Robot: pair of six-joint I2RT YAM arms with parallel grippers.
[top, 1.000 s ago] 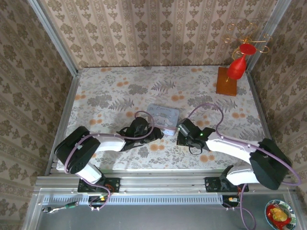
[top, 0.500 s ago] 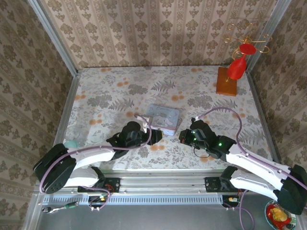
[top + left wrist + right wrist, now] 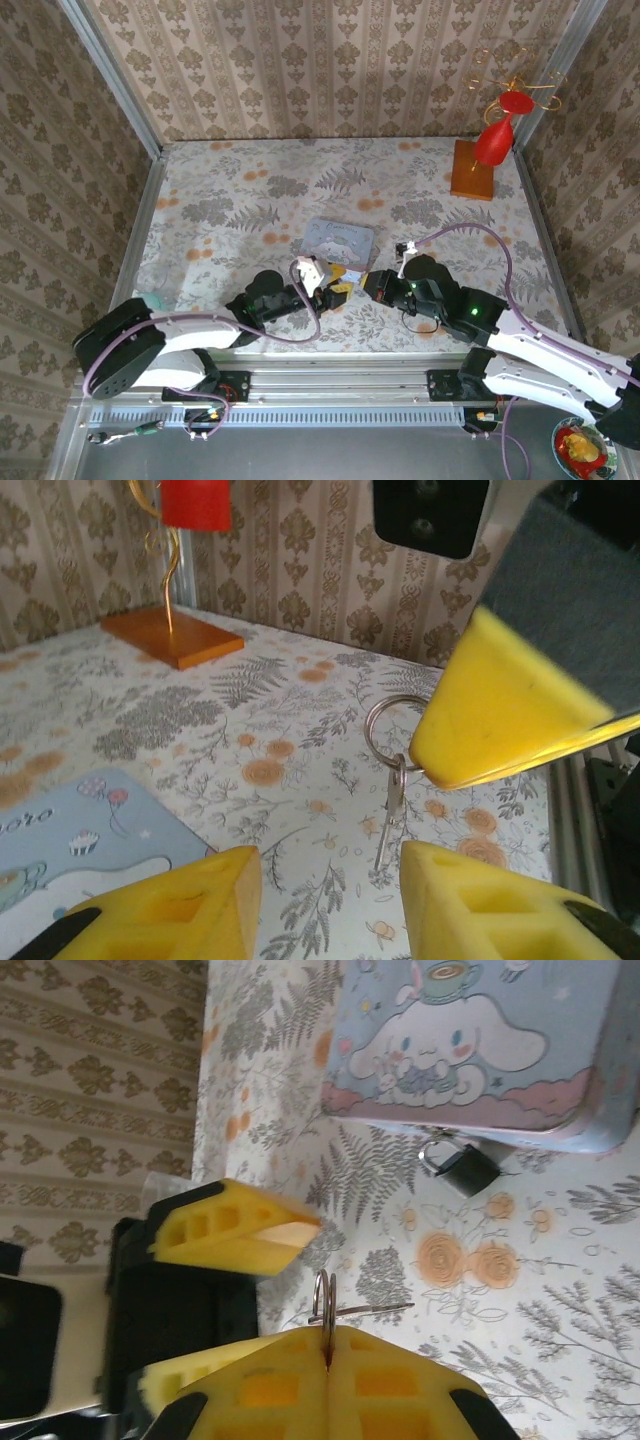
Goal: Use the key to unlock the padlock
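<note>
Right claw (image 3: pixel 327 1342) pinches the key (image 3: pixel 388 818), with the left claw (image 3: pixel 330 878) at its 9 o'clock parted and empty, and the padlock (image 3: pixel 465 1170) beside the tin (image 3: pixel 470 1050).

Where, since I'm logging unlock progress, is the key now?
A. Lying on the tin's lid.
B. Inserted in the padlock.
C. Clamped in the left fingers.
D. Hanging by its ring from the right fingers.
D: the key dangles on its ring, pinched between the shut right fingers; the padlock lies apart by the tin.
</note>
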